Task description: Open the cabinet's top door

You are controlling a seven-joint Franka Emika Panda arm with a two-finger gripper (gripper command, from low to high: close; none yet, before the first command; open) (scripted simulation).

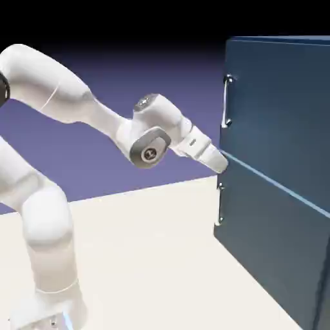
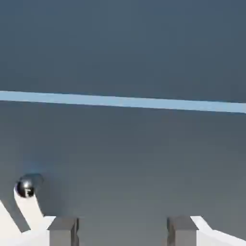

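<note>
Pale, bare tabletop (image 1: 161,245) up front, blue-violet backdrop fading to black behind. One white arm (image 1: 45,213) reaches across, its hand (image 1: 220,161) released, fingers (image 2: 62,230) spread with nothing between them, right at the light seam (image 2: 125,101). One dark blue cabinet (image 1: 283,193) stands on the exterior view's right; two doors, two silver handles. The top door (image 1: 277,103) is shut, its handle (image 1: 227,100) above the hand.

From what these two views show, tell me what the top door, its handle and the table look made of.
Top door: flat dark blue panel, matte, probably painted board or metal, no grain. Handle: slim silver bar with bright glints, likely polished metal. Table: plain cream surface, dull and textureless; material unclear.
</note>
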